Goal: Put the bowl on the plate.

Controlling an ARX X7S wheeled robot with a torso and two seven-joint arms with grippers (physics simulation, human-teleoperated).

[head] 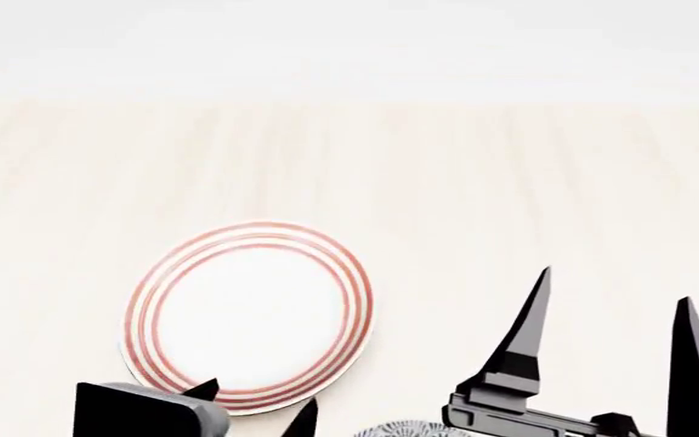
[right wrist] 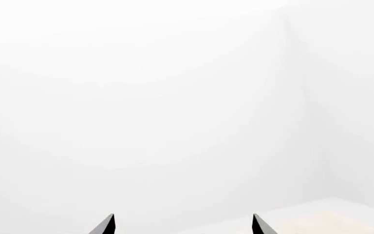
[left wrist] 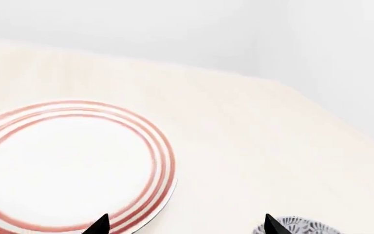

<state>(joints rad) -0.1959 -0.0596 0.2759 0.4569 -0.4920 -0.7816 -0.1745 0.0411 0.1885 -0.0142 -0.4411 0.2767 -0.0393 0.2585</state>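
Bowl, patterned ceramic, barely peeks in at the worktop's near edge, just beside the red-ringed plate; likely rigid, breakable, slick, best pinched across its rim. Left hand and right hand hover spread apart, empty.

Bare simulated room: pale wood table, plain white walls, only a plate and bowl as tableware.
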